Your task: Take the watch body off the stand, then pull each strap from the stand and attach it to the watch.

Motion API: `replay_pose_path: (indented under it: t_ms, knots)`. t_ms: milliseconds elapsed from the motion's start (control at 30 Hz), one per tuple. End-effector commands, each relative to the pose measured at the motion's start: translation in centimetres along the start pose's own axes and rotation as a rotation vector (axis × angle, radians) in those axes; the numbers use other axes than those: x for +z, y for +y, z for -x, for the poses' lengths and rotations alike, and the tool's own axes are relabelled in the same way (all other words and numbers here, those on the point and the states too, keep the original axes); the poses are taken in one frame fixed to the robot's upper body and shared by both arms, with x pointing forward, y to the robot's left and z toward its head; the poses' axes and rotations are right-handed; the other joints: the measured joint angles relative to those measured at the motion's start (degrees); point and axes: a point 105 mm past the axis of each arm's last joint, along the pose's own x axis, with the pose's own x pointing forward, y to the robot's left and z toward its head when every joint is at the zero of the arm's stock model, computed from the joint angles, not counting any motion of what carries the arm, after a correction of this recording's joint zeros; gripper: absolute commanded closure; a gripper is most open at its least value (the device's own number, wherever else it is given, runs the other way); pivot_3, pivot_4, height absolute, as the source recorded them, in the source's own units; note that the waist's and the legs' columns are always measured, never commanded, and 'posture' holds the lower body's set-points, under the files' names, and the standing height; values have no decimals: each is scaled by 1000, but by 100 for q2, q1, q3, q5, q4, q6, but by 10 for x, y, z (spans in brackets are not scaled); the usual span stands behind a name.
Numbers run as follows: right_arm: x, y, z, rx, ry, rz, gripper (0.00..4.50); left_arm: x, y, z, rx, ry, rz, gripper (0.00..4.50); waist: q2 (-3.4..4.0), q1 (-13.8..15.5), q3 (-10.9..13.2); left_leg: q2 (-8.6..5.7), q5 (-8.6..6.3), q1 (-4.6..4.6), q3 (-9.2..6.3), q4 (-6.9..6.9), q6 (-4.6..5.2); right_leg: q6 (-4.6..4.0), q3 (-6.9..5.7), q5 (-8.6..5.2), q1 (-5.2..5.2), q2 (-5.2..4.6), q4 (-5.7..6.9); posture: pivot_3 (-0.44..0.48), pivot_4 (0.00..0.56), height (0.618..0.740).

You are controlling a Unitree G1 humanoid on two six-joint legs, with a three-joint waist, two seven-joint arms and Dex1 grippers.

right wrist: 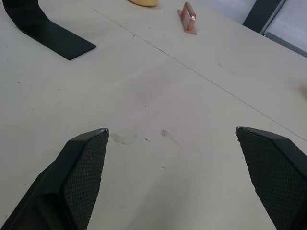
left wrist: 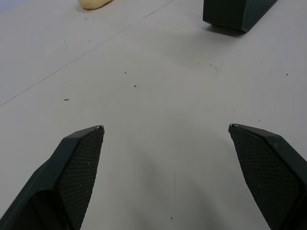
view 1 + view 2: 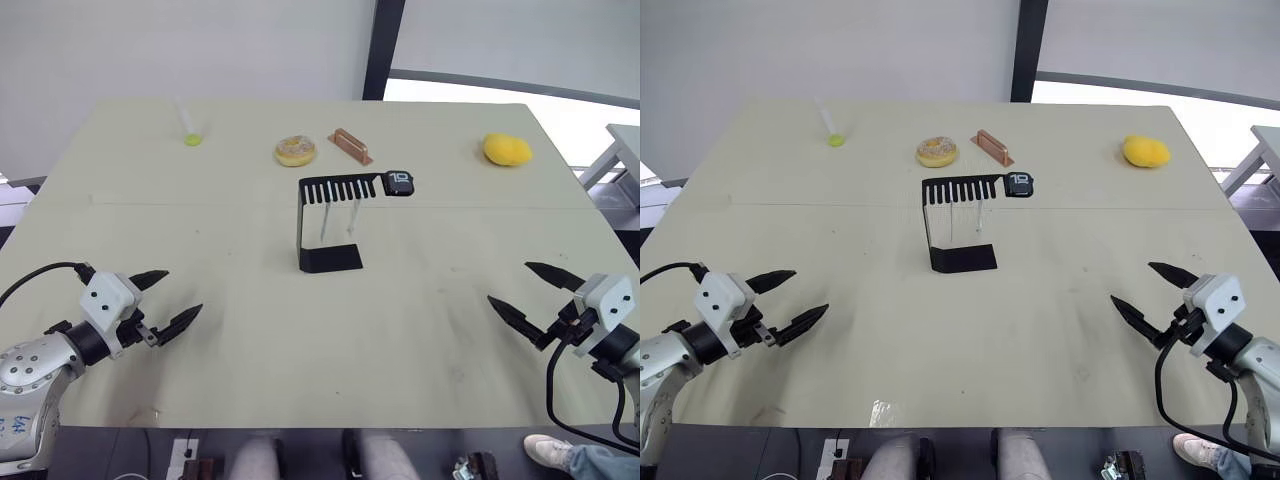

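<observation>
black fingers frame the near edge of the pale table (image 3: 420, 340). the left gripper (image 3: 167, 300) hovers low over the near left part of the tabletop with its two fingers spread wide apart and nothing between them; the right gripper (image 3: 535, 292) sits over the near right part, its fingers likewise spread and empty. both are well apart from the task's things.

farther in, at the middle of the table, the stand (image 3: 327, 225) rests on its flat base, its upright rising to a top arm with comb-like slots that reaches toward the robot's right. two slim white straps (image 3: 352, 217) hang down from the slotted arm, side by side above the base. the watch body (image 3: 400, 182) sits at the right end of that top arm, its dark screen showing white digits.

beyond the stand, near the far edge, lie a doughnut (image 3: 295, 151) and just beside it a copper-coloured block (image 3: 350, 146). well to the left is a small green thing with a clear stick (image 3: 190, 132), and far right a yellow fruit-like lump (image 3: 507, 150).
</observation>
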Motion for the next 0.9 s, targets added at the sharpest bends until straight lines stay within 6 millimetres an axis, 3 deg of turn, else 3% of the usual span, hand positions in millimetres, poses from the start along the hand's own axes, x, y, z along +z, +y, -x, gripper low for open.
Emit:
replay_pose_path:
  t_ms: [33,133,300,433,700,900]
  knots:
    - [11,4,-5,-24,-63,-36,0,25,0,2,-35,-89,-17,28,0,1,0,0,0,0,0,0,0,0,0,0,0,0,0,0,150,740]
    - [30,18,-13,-108,-183,-164,0,58,-11,0,-169,-202,17,28,-4,-1,-2,10,1,-4,-7,4,-9,-4,-6,-2,-2,5,9,0,150,740]
    - [74,40,-23,-206,-320,-329,0,86,-26,-1,-289,-281,69,28,39,0,-5,8,12,-7,-4,3,-37,-4,-3,-2,-8,2,12,0,150,740]
    - [129,61,-44,-255,-457,-405,0,114,-33,-1,-374,-377,124,28,34,-110,-7,10,17,-10,-6,4,-45,-8,-1,-4,-22,9,33,0,150,740]
    - [170,85,-80,-198,-430,-429,0,167,-41,-16,-479,-489,87,28,27,-133,-7,9,22,-24,-12,20,-55,-12,0,-6,-34,14,39,0,150,740]
    - [179,83,-111,-233,-373,-430,0,177,-42,-25,-513,-492,50,28,28,-171,-8,12,26,-26,-8,15,-60,-14,6,-8,-44,27,40,0,150,740]
